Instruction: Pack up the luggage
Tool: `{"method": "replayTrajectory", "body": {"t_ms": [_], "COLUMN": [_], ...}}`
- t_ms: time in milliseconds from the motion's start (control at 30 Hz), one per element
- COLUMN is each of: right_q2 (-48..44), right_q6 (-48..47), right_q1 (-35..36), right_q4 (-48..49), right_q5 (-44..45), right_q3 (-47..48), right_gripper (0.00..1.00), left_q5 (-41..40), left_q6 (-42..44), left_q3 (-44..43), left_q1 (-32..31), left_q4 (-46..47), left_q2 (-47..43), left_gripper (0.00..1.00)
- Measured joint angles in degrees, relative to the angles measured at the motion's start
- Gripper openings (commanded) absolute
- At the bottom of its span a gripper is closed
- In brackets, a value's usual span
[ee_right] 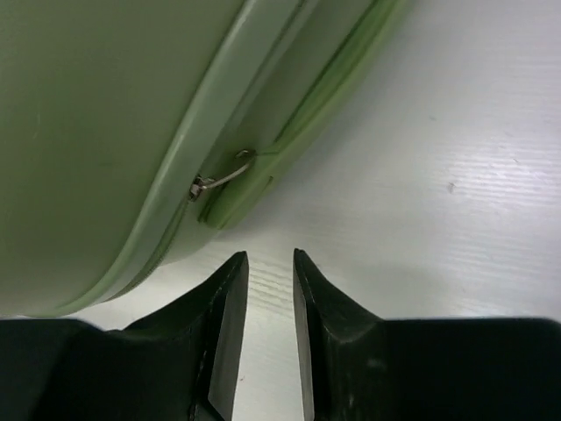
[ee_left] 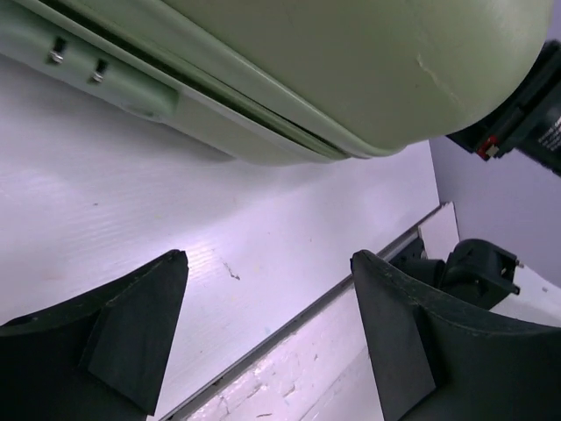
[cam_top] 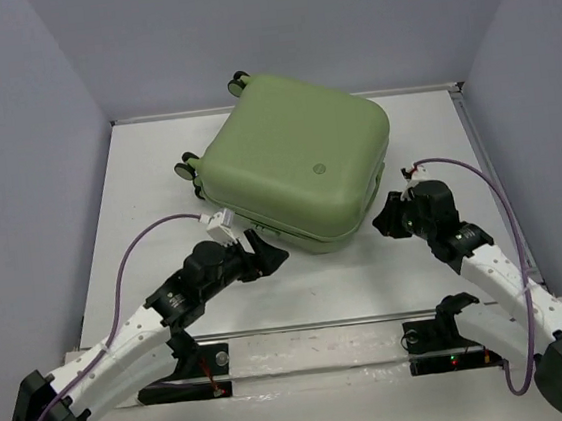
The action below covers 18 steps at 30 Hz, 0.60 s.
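The light-green luggage [cam_top: 296,164] lies flat and closed on the white table, its round emblem [cam_top: 319,168] facing up and its caster wheels [cam_top: 189,165] at the far left. My left gripper [cam_top: 271,257] is open and empty just off the luggage's near-left edge; the left wrist view [ee_left: 267,263] shows the shell [ee_left: 351,61] above and beyond its fingers. My right gripper [cam_top: 385,222] sits at the near-right corner, empty, its jaws only a narrow gap apart [ee_right: 270,256]. A metal zipper pull [ee_right: 223,178] on the shell [ee_right: 88,132] lies just ahead of it.
The table [cam_top: 141,215] is walled by grey panels on the left, back and right. A metal strip [cam_top: 313,325] runs along the near edge by the arm bases. The right arm [ee_left: 526,114] shows in the left wrist view.
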<state>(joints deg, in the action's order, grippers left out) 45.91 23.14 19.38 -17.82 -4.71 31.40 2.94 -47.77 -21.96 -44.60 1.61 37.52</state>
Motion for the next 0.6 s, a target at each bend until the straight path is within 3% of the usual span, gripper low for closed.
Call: {"method": "replayTrajectory", "body": {"t_ms": [333, 600], "right_q2": [10.01, 18.58], "right_q6": [-0.28, -0.46], "right_q1": [1.97, 5.88], "right_q4": [9.29, 11.28], "right_q5": [-10.43, -17.22], "right_q3": [3.15, 7.96], "right_gripper": [0.27, 0.40], "left_q5": [-0.74, -3.34], "left_q6": [-1.70, -3.23], "left_q3": [-0.02, -0.22], "left_q1": [-6.91, -9.20], "left_q4": [11.93, 16.20], "left_q2": [18.03, 19.80], "left_gripper": [0.86, 0.86]}}
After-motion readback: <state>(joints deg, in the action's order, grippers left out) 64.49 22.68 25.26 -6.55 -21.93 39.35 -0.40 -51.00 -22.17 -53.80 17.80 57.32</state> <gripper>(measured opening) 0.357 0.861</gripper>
